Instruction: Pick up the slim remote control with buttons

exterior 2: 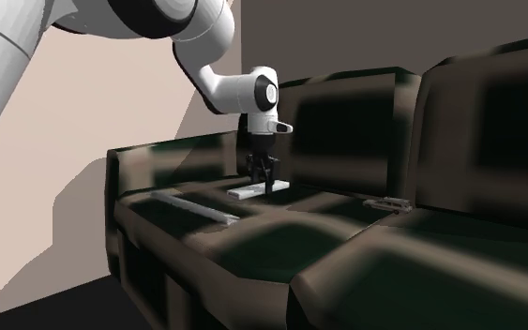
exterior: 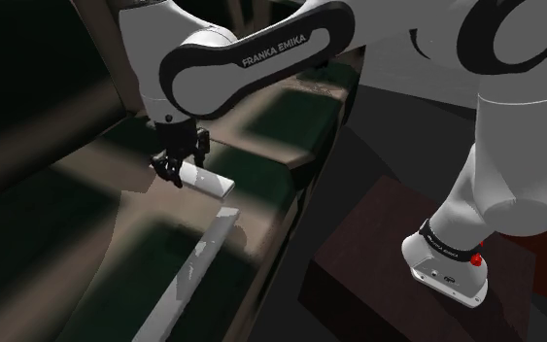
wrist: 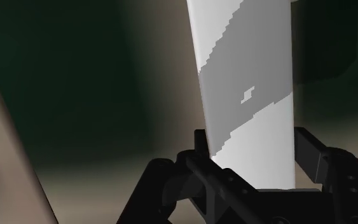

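The remote (exterior: 210, 181) is a slim, flat, plain white bar over the dark green sofa seat (exterior: 261, 146). My black gripper (exterior: 171, 169) points straight down and is shut on the middle part of it. In the second exterior view the remote (exterior 2: 248, 191) sticks out sideways from the gripper (exterior 2: 264, 178), level and close above the cushion; I cannot tell whether it touches. In the wrist view the remote (wrist: 247, 83) runs away from the gripper (wrist: 250, 162), with a black finger pressed on each long edge.
A longer thin white strip (exterior: 198, 264) lies on the seat nearer the front edge (exterior 2: 196, 208). A small grey flat object (exterior 2: 389, 202) sits in the gap by the backrest. The dark stand (exterior: 378, 243) carries the arm's base (exterior: 448, 264).
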Robot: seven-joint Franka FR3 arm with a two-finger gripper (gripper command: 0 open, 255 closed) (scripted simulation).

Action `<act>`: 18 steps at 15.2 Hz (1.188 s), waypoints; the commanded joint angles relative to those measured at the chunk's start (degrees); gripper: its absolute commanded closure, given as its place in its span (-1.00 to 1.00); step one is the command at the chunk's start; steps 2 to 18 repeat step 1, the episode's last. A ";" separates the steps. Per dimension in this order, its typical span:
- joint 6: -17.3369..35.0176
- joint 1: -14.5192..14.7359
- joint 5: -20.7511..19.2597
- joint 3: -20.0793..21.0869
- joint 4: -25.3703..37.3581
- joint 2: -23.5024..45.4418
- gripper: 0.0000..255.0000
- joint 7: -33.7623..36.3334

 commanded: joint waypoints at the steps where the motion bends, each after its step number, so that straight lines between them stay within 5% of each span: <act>1: -0.63 0.06 0.02 0.01 0.67 0.04 1.00 -0.04; 18: -0.63 0.06 0.02 0.01 0.67 0.04 1.00 -0.04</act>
